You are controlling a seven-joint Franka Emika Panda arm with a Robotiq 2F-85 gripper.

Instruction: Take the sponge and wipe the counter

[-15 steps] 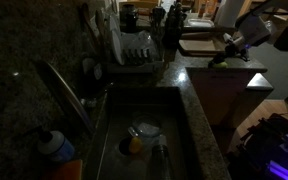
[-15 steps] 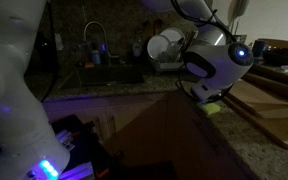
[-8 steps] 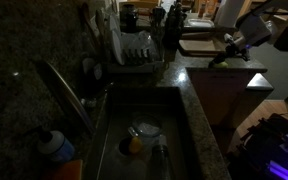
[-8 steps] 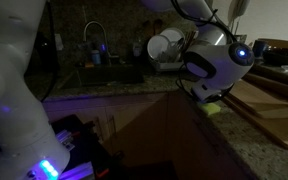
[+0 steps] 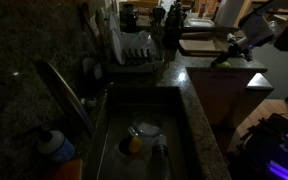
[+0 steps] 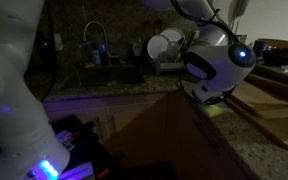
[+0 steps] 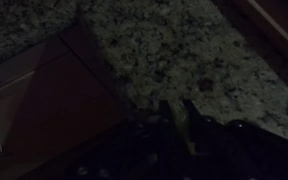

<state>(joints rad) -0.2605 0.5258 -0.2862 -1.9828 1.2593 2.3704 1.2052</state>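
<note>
The yellow-green sponge [image 5: 220,61] is pressed on the dark speckled granite counter [image 5: 206,110] near its corner edge. It also shows in an exterior view [image 6: 215,109], half hidden under the gripper. My gripper [image 5: 227,55] [image 6: 210,98] is right over it and appears shut on it. In the wrist view the counter [image 7: 174,45] fills the top. The fingers [image 7: 179,125] are dark, with a thin yellowish sliver of the sponge [image 7: 187,128] between them.
A sink [image 5: 174,140] holds an orange-yellow lump [image 5: 133,146] and dishes. A dish rack with plates [image 5: 134,50] stands behind it, by a faucet [image 5: 69,92]. A pale board [image 5: 199,45] lies by the gripper. Wooden boards [image 6: 269,105] lie on the counter.
The gripper with the sponge has shifted very slightly along the counter edge. Nothing else has moved.
</note>
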